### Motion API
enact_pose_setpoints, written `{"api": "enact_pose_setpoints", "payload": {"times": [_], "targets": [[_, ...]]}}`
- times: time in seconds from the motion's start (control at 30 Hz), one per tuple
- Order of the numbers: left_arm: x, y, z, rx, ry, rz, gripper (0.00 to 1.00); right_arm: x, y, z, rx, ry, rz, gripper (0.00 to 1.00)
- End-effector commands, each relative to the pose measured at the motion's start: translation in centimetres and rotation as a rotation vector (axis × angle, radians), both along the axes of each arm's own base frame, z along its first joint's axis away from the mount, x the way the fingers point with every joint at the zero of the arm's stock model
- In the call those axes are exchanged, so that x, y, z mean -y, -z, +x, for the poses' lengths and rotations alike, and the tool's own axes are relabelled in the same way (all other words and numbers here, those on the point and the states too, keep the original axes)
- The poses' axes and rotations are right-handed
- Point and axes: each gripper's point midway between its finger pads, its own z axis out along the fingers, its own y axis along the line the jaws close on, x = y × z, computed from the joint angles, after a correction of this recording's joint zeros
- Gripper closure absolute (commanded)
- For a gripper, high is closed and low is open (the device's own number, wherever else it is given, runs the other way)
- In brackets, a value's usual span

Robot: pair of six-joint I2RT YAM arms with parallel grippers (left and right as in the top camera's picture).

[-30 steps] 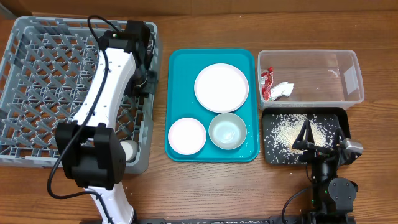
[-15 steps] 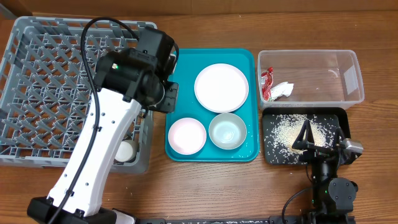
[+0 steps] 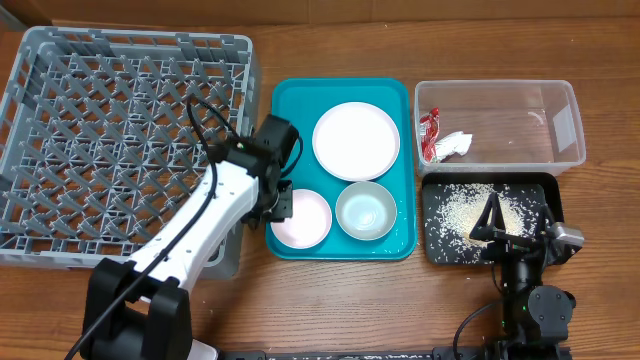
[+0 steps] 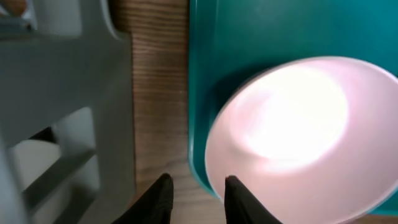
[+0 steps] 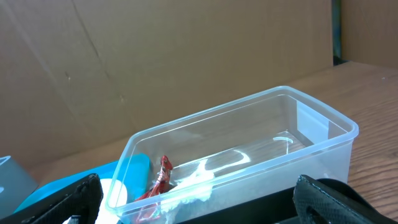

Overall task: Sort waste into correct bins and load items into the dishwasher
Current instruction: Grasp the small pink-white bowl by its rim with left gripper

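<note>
Left gripper (image 4: pixel 198 182) jaws narrowly parted, holding nothing, astride the rim of teal rectangular plastic serving tray (image 4: pixel 249 31), just beside small round white bowl (image 4: pixel 298 130). Right gripper (image 3: pixel 492 222) spread wide, empty, over shallow black rectangular tray (image 3: pixel 437 245).

"What's in view apart from the job's own things?"

"A teal serving tray (image 3: pixel 295 100), rectangular with rounded corners and a raised rim. It lies flat near the middle of the table (image 3: pixel 330 310)."

"And the table itself?"

"Brown, with a wood grain. In the right wrist view a plain, creased cardboard wall (image 5: pixel 155 62) stands behind it."
</note>
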Motion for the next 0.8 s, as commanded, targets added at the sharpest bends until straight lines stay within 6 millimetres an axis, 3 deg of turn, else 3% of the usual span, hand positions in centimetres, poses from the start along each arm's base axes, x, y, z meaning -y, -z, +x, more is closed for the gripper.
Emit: {"api": "enact_pose_setpoints", "payload": {"times": [0.0,0.1,0.2,0.3,0.4,0.5,0.63,0.77], "targets": [[0.0,2.5,-0.7,-0.024,-0.023,0.002,0.67,0.0,0.2,0.0,0.004,0.002,-0.007,0.0],[0.0,4.0,-0.7,-0.021,-0.024,-0.002,0.58,0.0,0.2,0.0,0.004,0.002,-0.007,0.0],[0.1,4.7,-0.5,-0.02,-0.019,-0.002,0.6,0.0,0.2,0.0,0.004,0.002,-0.007,0.0],[0.3,4.9,-0.1,-0.009,-0.016,-0.007,0.72,0.0,0.2,0.0,0.004,0.002,-0.007,0.0],[0.3,4.9,0.0,-0.007,-0.016,-0.008,0.95,0.0,0.2,0.0,0.004,0.002,-0.007,0.0],[0.3,4.4,0.1,-0.009,-0.016,-0.006,0.96,0.0,0.2,0.0,0.004,0.002,-0.007,0.0],[0.4,1.8,0.7,0.008,-0.012,-0.005,0.96,0.0,0.2,0.0,0.004,0.002,-0.007,0.0],[-1.0,-3.9,2.1,0.09,-0.021,0.079,0.96,0.0,0.2,0.0,0.004,0.002,-0.007,0.0]]}}
